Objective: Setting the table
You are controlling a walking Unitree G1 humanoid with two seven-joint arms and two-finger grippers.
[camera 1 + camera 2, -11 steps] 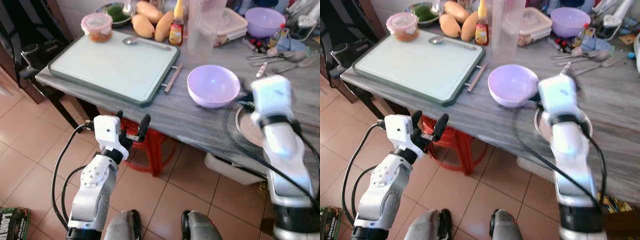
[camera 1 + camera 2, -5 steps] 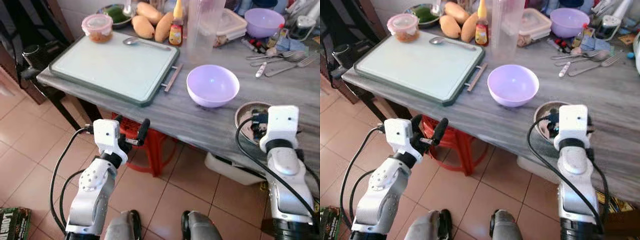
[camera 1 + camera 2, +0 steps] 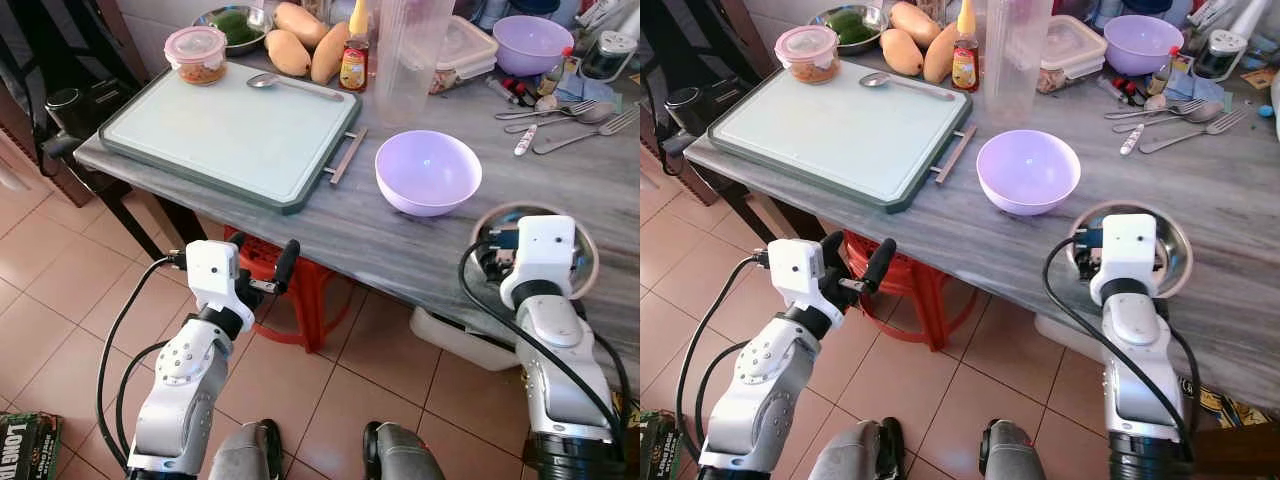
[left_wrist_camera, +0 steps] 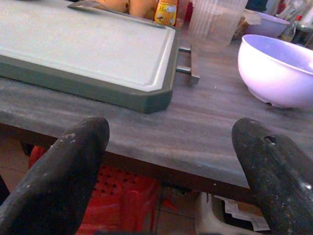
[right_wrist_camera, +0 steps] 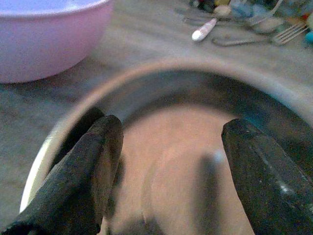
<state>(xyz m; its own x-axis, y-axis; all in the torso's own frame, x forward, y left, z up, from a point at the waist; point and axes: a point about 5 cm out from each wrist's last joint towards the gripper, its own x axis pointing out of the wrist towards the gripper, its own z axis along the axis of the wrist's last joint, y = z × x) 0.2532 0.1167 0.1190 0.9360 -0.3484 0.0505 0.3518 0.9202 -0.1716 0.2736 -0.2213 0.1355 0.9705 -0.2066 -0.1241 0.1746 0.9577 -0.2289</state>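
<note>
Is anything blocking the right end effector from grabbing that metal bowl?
Nothing visible. The right end effector hangs open directly over the metal bowl, its fingers inside the rim; the purple bowl sits apart, beside it.

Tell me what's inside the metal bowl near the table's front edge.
The right gripper hangs open over the metal bowl, fingers dipping inside. The bowl's bare bottom shows between them; the part under the wrist is hidden.
</note>
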